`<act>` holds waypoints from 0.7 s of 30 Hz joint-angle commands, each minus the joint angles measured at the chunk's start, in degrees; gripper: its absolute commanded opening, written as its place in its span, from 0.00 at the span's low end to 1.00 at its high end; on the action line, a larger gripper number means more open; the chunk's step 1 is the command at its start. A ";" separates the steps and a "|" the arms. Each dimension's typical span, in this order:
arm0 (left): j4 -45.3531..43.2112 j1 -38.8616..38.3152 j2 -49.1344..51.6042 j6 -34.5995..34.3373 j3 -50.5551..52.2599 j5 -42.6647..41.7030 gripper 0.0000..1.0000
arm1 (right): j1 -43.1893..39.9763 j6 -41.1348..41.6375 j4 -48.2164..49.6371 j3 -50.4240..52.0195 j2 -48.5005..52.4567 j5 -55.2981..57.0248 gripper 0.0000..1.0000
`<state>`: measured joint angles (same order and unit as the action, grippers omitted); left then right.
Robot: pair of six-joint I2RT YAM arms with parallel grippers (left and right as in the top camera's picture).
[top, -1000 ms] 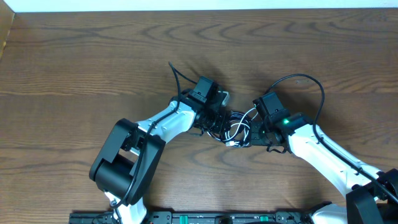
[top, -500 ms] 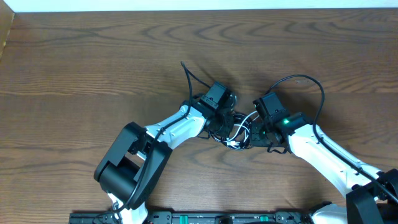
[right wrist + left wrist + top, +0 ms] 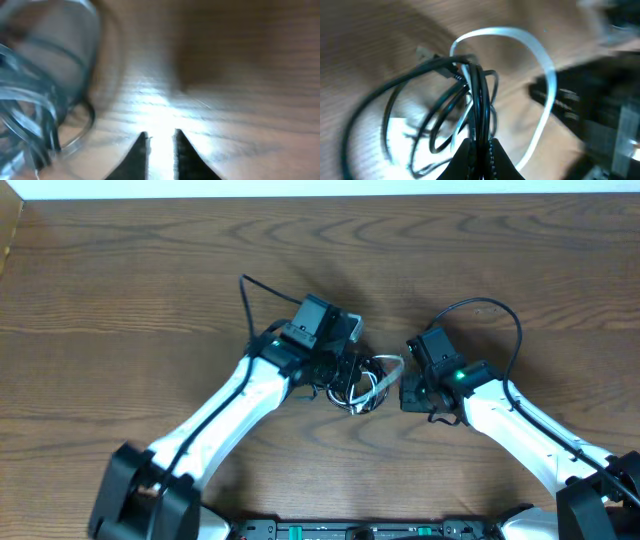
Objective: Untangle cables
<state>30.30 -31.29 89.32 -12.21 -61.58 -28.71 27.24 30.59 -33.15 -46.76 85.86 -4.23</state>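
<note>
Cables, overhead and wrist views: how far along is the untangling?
Done: nothing; the black cable and white cable are looped together. In hand: the left gripper is shut on black strands; the right gripper, slightly open, holds nothing. Left: pulling them apart.

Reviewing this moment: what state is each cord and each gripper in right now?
thin black cord: coiled, tangled with the white one, pinched at the left fingertips.
thin white cord: looped through the black coils.
left gripper: shut on the thin black cord.
right gripper: slightly open, empty, beside the tangle.
</note>
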 commanded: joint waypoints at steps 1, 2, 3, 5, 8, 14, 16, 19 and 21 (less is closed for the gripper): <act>1.22 0.04 -1.42 -0.50 -0.63 -3.19 0.08 | 0.24 -2.56 3.28 -0.37 -0.31 -7.56 0.24; 1.44 0.04 -1.40 -0.52 -0.63 -3.21 0.07 | 0.24 -3.96 5.31 -0.37 -0.31 -10.84 0.25; 1.62 0.04 -1.33 -0.52 -0.57 -3.21 0.07 | 0.24 -4.83 6.78 -0.37 -0.31 -13.20 0.26; 2.03 0.04 -1.31 -0.55 -0.48 -3.21 0.08 | 0.24 -6.03 9.27 -0.37 -0.31 -17.70 0.26; 2.03 0.04 -1.31 -0.55 -0.48 -3.28 0.07 | 0.24 -5.99 11.10 -0.37 -0.31 -20.11 0.25; 0.59 0.00 -1.36 -0.55 -0.48 -8.31 0.08 | 0.57 -5.99 11.10 -0.33 -0.07 -16.02 0.21; -0.37 0.00 -1.38 -0.57 -0.57 -9.88 0.08 | 0.87 -6.01 11.08 -0.31 0.44 -14.21 0.22; -1.07 0.00 -1.62 -1.01 -0.59 -11.50 0.07 | 1.42 -5.99 11.13 -0.09 1.92 -10.88 0.22; -1.29 0.00 -2.03 -1.01 -0.59 -12.90 0.08 | 1.70 -5.99 11.19 0.09 3.39 -9.29 0.23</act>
<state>29.50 -31.29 88.07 -12.45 -61.58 -36.88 27.92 25.39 -21.98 -46.76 86.83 -17.43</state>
